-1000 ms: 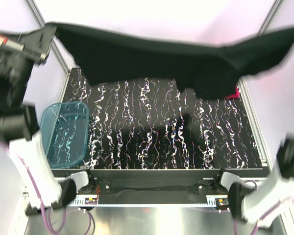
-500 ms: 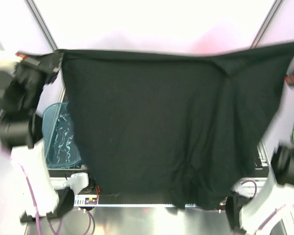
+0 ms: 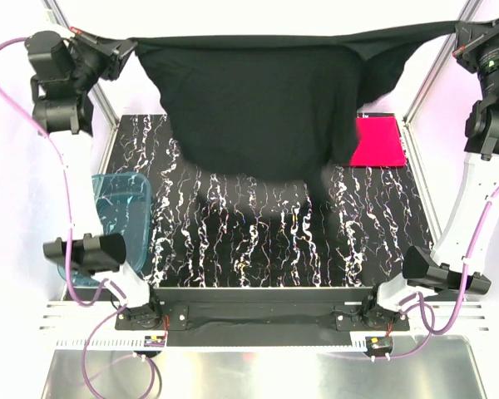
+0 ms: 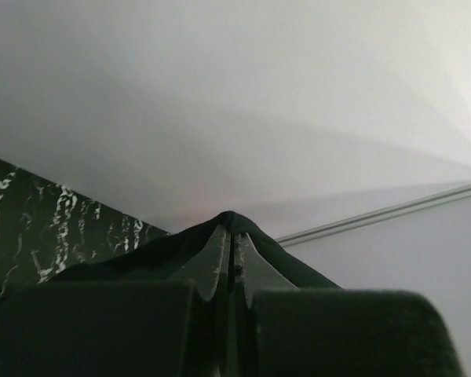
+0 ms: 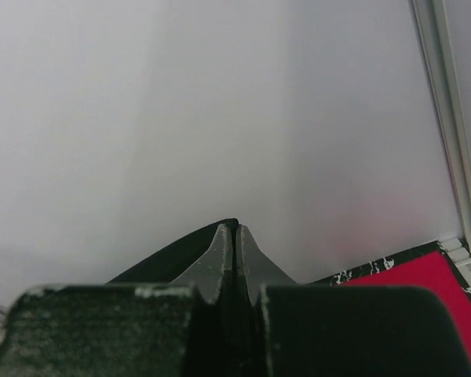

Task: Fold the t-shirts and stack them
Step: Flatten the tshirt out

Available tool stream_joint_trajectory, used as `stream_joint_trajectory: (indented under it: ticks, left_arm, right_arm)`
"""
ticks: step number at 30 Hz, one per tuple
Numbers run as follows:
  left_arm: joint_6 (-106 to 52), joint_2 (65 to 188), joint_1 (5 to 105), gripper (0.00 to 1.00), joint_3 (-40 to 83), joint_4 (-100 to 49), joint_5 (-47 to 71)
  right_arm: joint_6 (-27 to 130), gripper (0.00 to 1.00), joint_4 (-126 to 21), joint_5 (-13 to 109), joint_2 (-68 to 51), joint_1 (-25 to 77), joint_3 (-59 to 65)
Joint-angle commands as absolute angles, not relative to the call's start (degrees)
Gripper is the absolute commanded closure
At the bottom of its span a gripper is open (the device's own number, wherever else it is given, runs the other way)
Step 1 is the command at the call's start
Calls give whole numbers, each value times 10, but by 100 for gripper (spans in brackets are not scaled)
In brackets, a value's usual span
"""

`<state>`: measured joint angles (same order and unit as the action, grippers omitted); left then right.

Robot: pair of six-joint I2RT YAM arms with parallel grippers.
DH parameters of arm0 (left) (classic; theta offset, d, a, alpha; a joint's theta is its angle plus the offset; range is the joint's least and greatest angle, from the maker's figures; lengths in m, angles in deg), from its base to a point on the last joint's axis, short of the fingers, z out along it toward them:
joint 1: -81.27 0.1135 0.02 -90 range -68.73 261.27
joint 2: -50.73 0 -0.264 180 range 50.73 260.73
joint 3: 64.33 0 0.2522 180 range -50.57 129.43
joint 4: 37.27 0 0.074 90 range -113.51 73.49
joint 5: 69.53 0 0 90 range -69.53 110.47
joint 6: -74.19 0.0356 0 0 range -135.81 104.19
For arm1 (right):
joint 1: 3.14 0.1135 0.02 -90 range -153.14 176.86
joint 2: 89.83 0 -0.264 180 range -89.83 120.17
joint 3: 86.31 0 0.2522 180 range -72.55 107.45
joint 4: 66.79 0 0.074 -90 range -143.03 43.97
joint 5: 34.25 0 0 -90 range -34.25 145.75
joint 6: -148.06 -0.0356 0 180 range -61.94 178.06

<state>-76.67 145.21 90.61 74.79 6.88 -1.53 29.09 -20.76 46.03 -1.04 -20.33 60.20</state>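
The left gripper (image 4: 232,242) is pinched tight on one top corner of the black t-shirt (image 3: 249,108), and the right gripper (image 5: 235,236) on the other (no gap shows between either pair of jaws). The shirt hangs stretched between them above the marbled table (image 3: 233,249). The folded pink-red t-shirt (image 3: 379,141) lies at the table's far right.

1. Readable text, labels, brands, numbers or signs: none in any view.
2. Surface of the black t-shirt (image 3: 258,108): plain, no print visible.
3. Surface of the pink-red t-shirt (image 3: 381,141): plain, no print visible.
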Motion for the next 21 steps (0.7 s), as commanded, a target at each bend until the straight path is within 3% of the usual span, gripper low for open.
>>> stream_joint_trajectory:
  ticks: [1, 5, 12, 21]
  left_arm:
    - [-789, 1478, 924, 100, 796, -37, 17]
    - [-763, 1455, 917, 100, 770, -29, 6]
    - [-701, 1185, 917, 100, 561, -9, 38]
    - [-633, 1015, 911, 100, 569, 154, 108]
  right_arm:
    - [273, 100, -309, 517, -26, -226, 618]
    - [277, 100, -300, 503, -40, -226, 617]
    - [332, 100, -209, 540, -165, -226, 615]
    - [358, 100, -167, 572, -320, -226, 592]
